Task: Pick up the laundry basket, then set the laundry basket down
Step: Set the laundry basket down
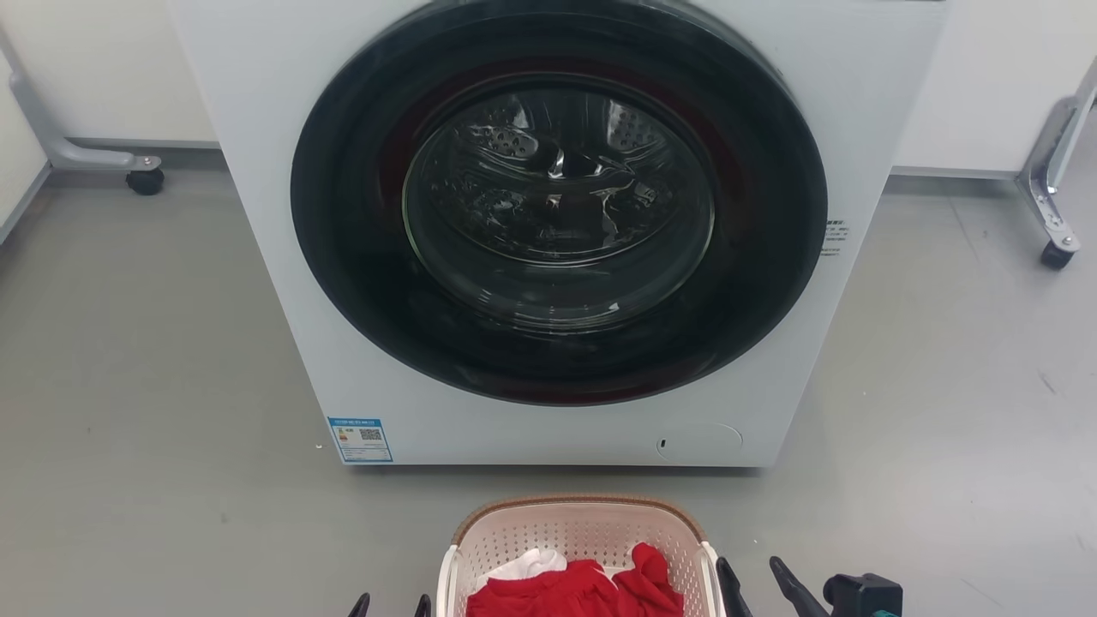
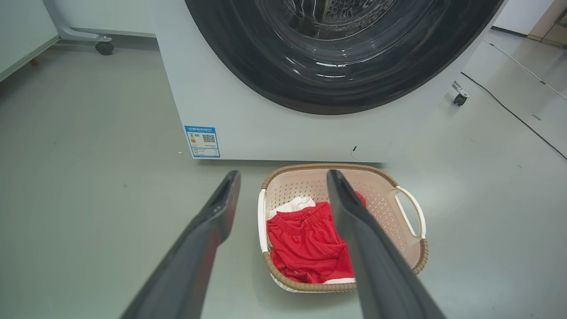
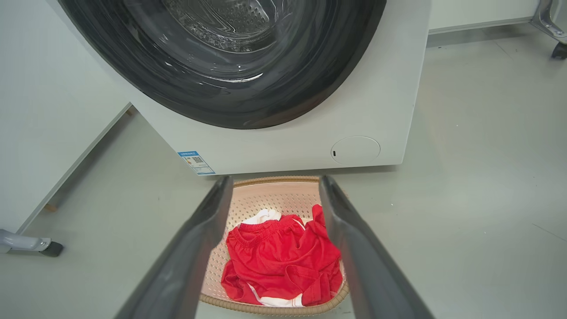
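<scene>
Washer point(image 1: 274, 257) is standing on the grey floor point(image 1: 128, 386), its white front facing the head view. Its round dark door point(image 1: 360, 257) is sitting shut, with the glass point(image 1: 557, 188) showing the metal drum behind. A blue label point(image 1: 360, 440) is sticking to the front's lower left corner, and a round cover point(image 1: 698, 441) is sitting at lower right. A red garment point(image 2: 305, 243) is lying bunched just before the washer, with a white cloth point(image 2: 294, 204) peeking out at its washer-side edge. Metal legs are resting on black casters, one at left point(image 1: 144, 181) and one at right point(image 1: 1056, 254). A black cable point(image 2: 514, 115) is running across the floor.
</scene>
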Motion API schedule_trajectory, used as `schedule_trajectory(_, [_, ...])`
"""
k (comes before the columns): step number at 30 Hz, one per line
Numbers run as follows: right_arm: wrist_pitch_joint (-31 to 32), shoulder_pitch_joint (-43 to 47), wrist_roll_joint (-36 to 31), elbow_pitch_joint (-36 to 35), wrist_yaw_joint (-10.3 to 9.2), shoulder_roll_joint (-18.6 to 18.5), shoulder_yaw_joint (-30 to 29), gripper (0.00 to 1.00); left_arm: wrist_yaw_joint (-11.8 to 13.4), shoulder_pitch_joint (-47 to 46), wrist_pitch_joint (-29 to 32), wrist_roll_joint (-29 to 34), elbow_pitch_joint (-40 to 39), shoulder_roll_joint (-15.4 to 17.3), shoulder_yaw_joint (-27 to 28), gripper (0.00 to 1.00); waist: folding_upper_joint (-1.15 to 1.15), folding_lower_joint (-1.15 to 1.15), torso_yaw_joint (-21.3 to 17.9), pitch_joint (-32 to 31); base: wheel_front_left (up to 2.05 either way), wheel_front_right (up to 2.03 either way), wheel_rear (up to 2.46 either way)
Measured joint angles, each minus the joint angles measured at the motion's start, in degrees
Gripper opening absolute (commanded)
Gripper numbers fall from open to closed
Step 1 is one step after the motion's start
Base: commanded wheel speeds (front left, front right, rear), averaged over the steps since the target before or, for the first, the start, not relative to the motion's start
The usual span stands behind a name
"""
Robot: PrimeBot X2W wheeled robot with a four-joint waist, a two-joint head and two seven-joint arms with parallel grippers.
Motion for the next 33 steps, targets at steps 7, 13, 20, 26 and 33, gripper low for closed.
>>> schedule_trajectory(7, [0.00,5.65,-6.50,-5.99,-0.01,-0.01,-7.13,1.00,0.00,4.76,0.00,4.64,-6.44,-0.51,4.25,1.00,0.01,0.00,-0.22,-0.72,0.00,0.00,0.00])
schedule_trajectory(13, [0.00,10.35,-11.43,-10.49,-0.01,1.45,-14.08,1.00,0.01,8.30,0.00,7.30,-10.67,-1.80,9.11,1.00,0.01,0.01,-0.38,-0.84,0.00,0.00,0.00])
schedule_trajectory(20, [0.00,14.86,-17.24,-15.38,-0.01,3.57,-20.31,1.00,0.01,11.15,0.00,10.40,-14.86,-2.61,13.55,1.00,0.01,0.01,-0.53,-0.71,0.00,0.00,0.00])
schedule_trajectory(26, [0.00,18.12,-21.15,-19.28,-0.01,4.56,-22.69,1.00,0.01,13.29,0.00,13.05,-17.84,-3.23,15.73,1.00,0.01,0.01,-0.74,-0.54,0.00,0.00,0.00])
schedule_trajectory(33, [0.00,19.81,-24.64,-23.27,-0.01,5.28,-24.97,1.00,0.01,14.43,0.00,15.19,-20.60,-3.80,16.53,1.00,0.01,0.00,-0.97,-0.33,0.00,0.00,0.00])
